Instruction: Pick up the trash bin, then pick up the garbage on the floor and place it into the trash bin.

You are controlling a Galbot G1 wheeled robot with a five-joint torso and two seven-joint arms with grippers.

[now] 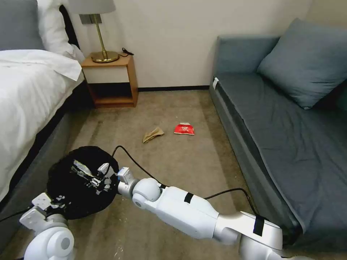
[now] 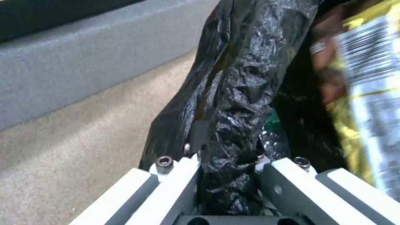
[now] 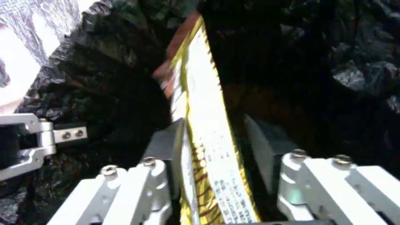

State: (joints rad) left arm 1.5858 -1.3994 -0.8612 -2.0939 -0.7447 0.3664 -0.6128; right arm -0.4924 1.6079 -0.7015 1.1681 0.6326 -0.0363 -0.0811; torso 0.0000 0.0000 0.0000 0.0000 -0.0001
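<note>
- My left gripper [image 2: 227, 175] is pinched on the rim of the trash bin [image 1: 77, 180], a fold of its crinkly, glossy black plastic liner bunched between the two pale metal fingers. The round bin sits at the near left, just beside the grey bed base.
- My right gripper [image 3: 217, 156] reaches across from the right and hangs in the mouth of the bin. Its flat grey pads stand apart, one lying against the wrapper [image 3: 208, 134], the other clear of it, so the grip is loose and fairly wide.
- The wrapper is a flat, stiff, shiny packet, yellow with dark brown markings and a white printed panel; it stands on edge between my pads, inside the black liner. From the left wrist it appears as a yellow and silver sheet at the bin's opening.
- A spot of green shows low inside the bin in the left wrist view; I cannot tell what it is.
- On the beige carpet farther out, in the middle of the room, lie a crumpled brown paper bag [image 1: 153, 134] and just to its right a red snack packet [image 1: 184, 129], glossy and flattened, close together but apart.
- A dark blue fabric sofa [image 1: 274, 119] runs along the right, and a wooden nightstand [image 1: 112, 81] with a brass lamp stands far left.
</note>
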